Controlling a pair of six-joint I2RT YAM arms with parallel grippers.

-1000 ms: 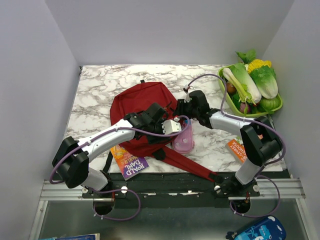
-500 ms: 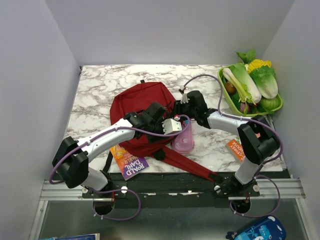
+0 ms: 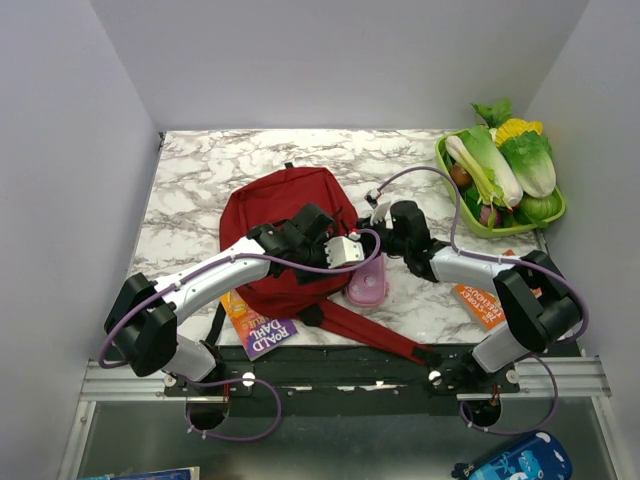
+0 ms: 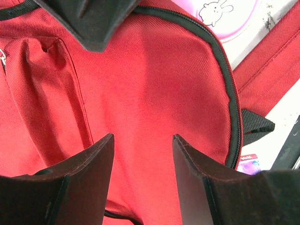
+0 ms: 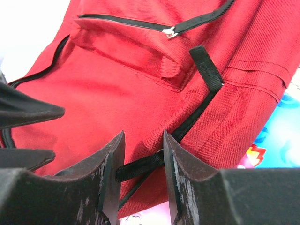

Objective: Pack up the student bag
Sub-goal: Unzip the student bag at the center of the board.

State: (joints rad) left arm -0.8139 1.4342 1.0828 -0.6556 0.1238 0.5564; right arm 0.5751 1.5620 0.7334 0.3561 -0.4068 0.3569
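The student bag (image 3: pixel 275 215), a dark red backpack, lies flat mid-table with its straps trailing toward the front edge. My left gripper (image 3: pixel 308 226) hovers over its middle; in the left wrist view it (image 4: pixel 143 138) is open, with bare red fabric (image 4: pixel 150 84) between the fingers. My right gripper (image 3: pixel 383 215) is at the bag's right edge. In the right wrist view it (image 5: pixel 143 145) is closing on a thin black webbing strap (image 5: pixel 140 166) of the bag (image 5: pixel 140 84).
A pink cartoon pencil case (image 3: pixel 366 283) lies against the bag's right side. A Roald Dahl book (image 3: pixel 258 322) lies at the front left and an orange book (image 3: pixel 482 300) at the front right. A green basket of vegetables (image 3: pixel 463 205) stands at the back right.
My right gripper has moved toward the front, and the bag's shape has barely changed. The left arm has barely moved.
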